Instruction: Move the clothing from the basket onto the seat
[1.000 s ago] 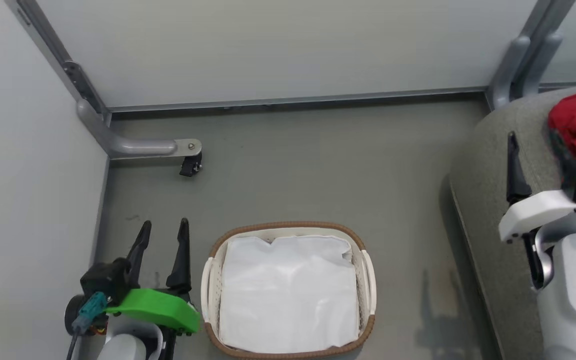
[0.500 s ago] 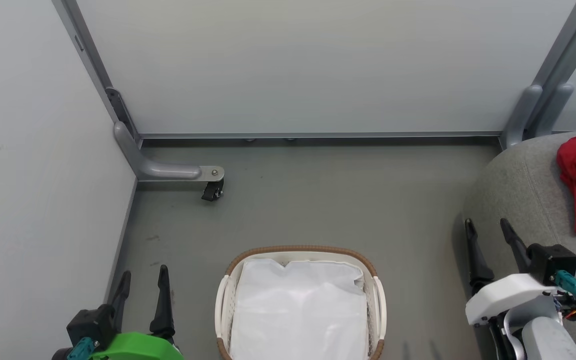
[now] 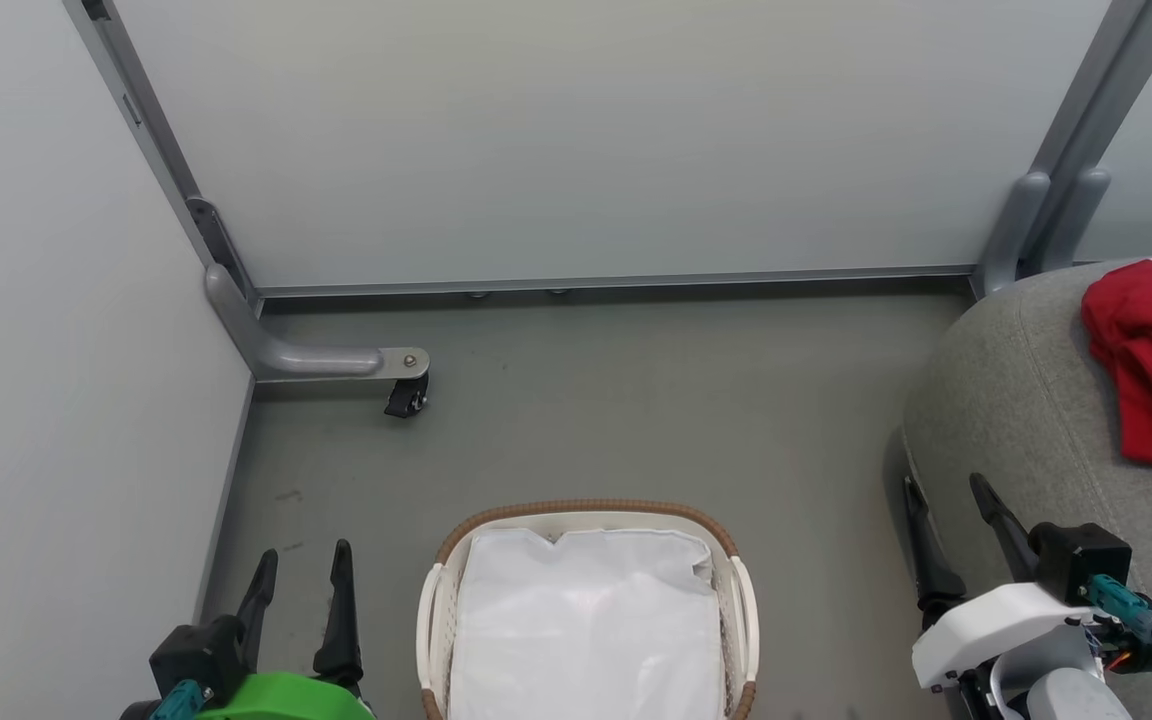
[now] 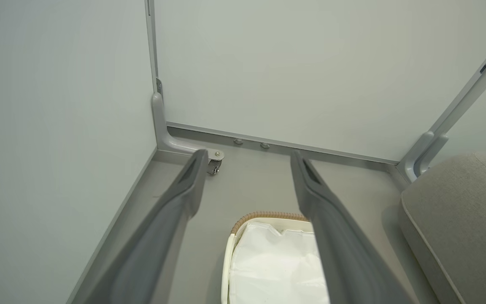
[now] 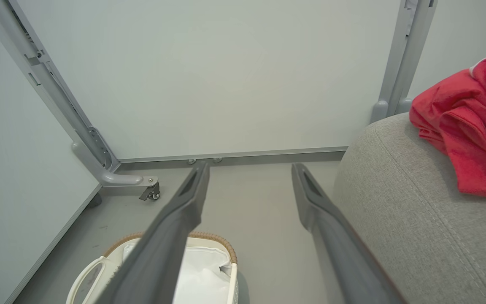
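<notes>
Looking into the laundry basket finds its white fabric liner lying across the interior; whether anything sits beneath that liner cannot be told. The red garment, with white trim at its top, lies bunched on the grey seat cushion, well apart from the basket and to its right, partly cut off by the edge of the head view. The left gripper hangs just to the left of the basket with its fingers spread apart and nothing between them. The right gripper stands to the right of the basket, close against the cushion's rounded front, its fingers likewise apart and empty. By this evidence the transfer looks complete or very nearly so. Risks noted: a further reach into the basket could seize the liner in mistake for clothing and drag it, or the light basket, across the grey floor. A careless swing of the right arm could brush the cushion or catch the garment and pull it off, on the side towards the basket.
</notes>
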